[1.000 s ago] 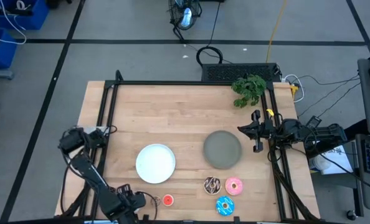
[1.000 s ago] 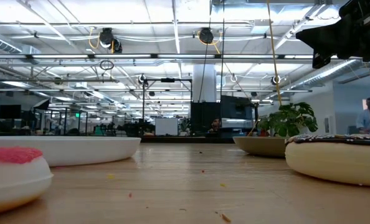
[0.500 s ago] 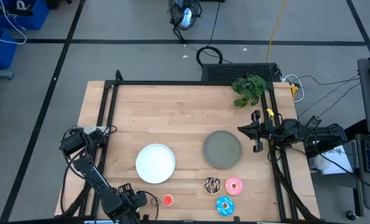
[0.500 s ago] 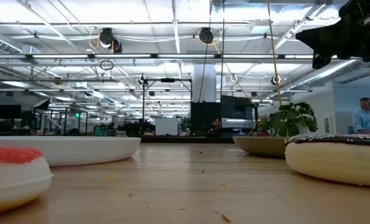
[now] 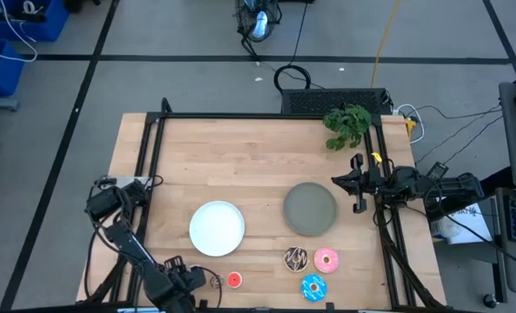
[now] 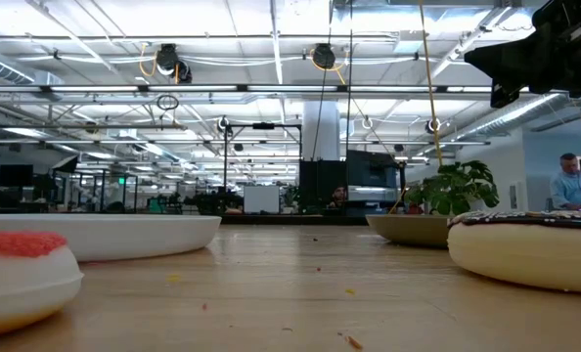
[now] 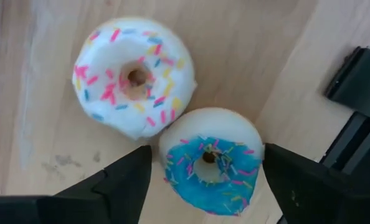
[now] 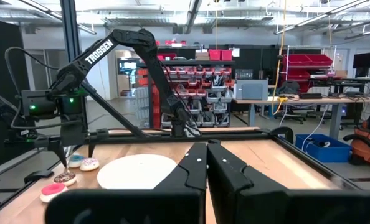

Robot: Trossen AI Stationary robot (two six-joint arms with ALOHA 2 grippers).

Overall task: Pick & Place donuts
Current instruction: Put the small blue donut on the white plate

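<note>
The left hand is positioned at the near left corner of the counter, pointing down at the surface. Its fingers are spread apart and straddle a tiny blue-iced donut with sprinkles; neither finger touches it. A tiny white-iced donut with coloured sprinkles lies just beside the blue one, their rims touching or nearly so. Both lie flat on the wood.

The right hand waits at the right edge of the counter, just beside the grey plate. Its fingers are pressed together and hold nothing.

Remaining donuts, in the high view:
- A tiny red donut lies near the front edge, just in front of the white plate.
- A chocolate donut with white drizzle and a pink donut lie side by side in front of the grey plate.
- A larger blue-sprinkled donut lies just in front of those two.

Both plates carry nothing. A green plant stands at the far right corner of the counter.

In the low view, a person is visible in the room behind the counter, far right.
</note>
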